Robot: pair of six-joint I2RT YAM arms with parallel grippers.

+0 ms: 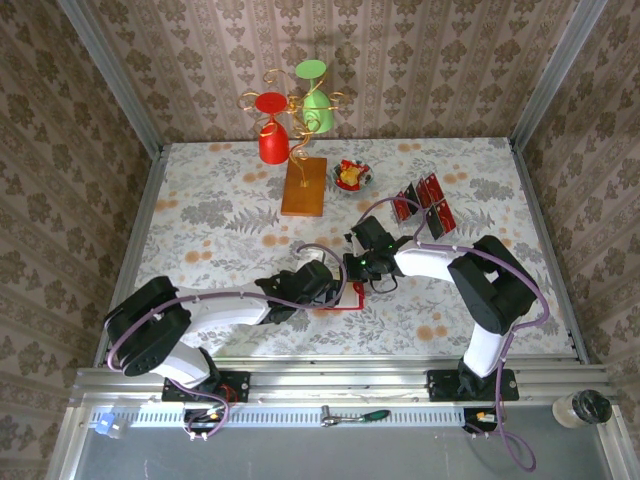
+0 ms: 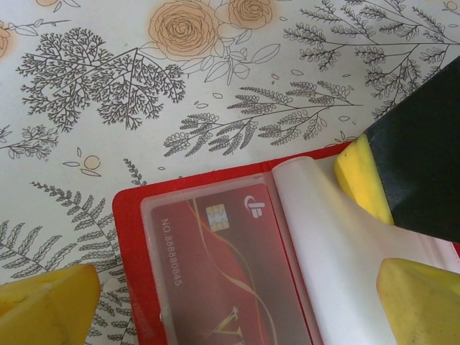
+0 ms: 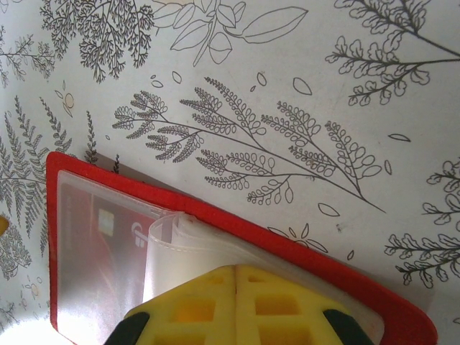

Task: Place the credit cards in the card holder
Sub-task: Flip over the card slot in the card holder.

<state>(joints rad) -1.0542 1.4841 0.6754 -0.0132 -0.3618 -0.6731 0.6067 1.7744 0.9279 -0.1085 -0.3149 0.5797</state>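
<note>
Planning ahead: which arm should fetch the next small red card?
Left, probably: the left claw is open; the right claw pinches the flat red wallet's clear sleeve, though red cards lie rightward.

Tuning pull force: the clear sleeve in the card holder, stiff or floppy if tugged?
Likely floppy: the clear sleeve curls into a roll where the right fingers pinch it. Probably slick too, given its glossy glare. The card holder looks thin and flat, so a tug may drag or lift it rather than open the pocket.
</note>
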